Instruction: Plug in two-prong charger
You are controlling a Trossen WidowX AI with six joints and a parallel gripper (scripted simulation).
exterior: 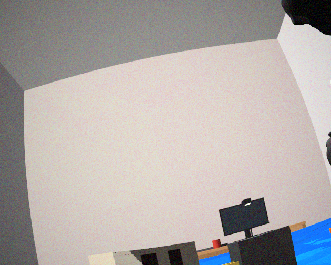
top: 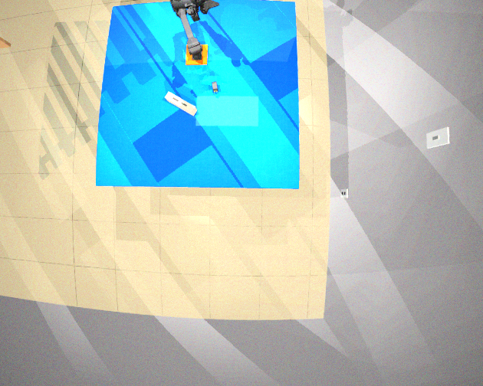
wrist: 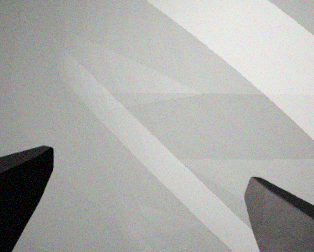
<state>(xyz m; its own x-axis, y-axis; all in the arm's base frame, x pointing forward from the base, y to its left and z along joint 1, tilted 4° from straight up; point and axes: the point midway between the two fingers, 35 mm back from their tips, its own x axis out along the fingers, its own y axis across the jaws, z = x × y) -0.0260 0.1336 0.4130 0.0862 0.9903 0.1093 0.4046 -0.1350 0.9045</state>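
Your charger (top: 215,86), a small grey block on the bright blue table (top: 120,168), sits near one end of the white power strip (top: 180,103), apart from it and unplugged. The strip lies at a slant across the tabletop, two dark outlet markings on its upper face; which way the charger's prongs point is too small for you to tell from above. Farther off, the arm's foot rests over an orange square (top: 204,60), and your gripper (top: 210,4) (wrist: 153,173) is at the table's edge, well apart from both pieces, its fingers spread nearly full width with nothing between them. The wrist view gives you only pale grey surface past the fingertips. Judged by this layout, the job stands at its start: you have yet to reach the charger, grip it, line it up over the right outlet and press both prongs straight in through the shutter. Beyond the work, a dark monitor (exterior: 243,216) and a red cup (exterior: 216,243) appear in the exterior view. You can read no brand, label or writing anywhere.
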